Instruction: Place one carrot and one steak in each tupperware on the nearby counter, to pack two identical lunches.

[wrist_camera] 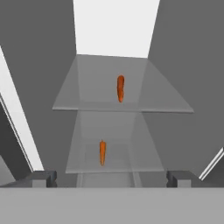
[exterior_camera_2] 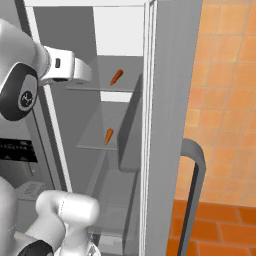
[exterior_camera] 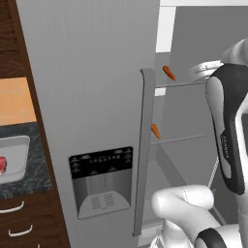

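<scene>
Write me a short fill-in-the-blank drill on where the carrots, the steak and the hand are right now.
1. Each carrot lies on its own glass shelf inside the open ____; the upper carrot sits above the lower carrot.
2. The hand is ____, holding nothing.
3. On the counter, a steak lies inside a grey ____.

Missing words: fridge; open; tupperware

One carrot (wrist_camera: 120, 88) lies on the upper fridge shelf (wrist_camera: 162, 98), the other carrot (wrist_camera: 102, 152) on the shelf (wrist_camera: 131, 162) directly below it
</scene>
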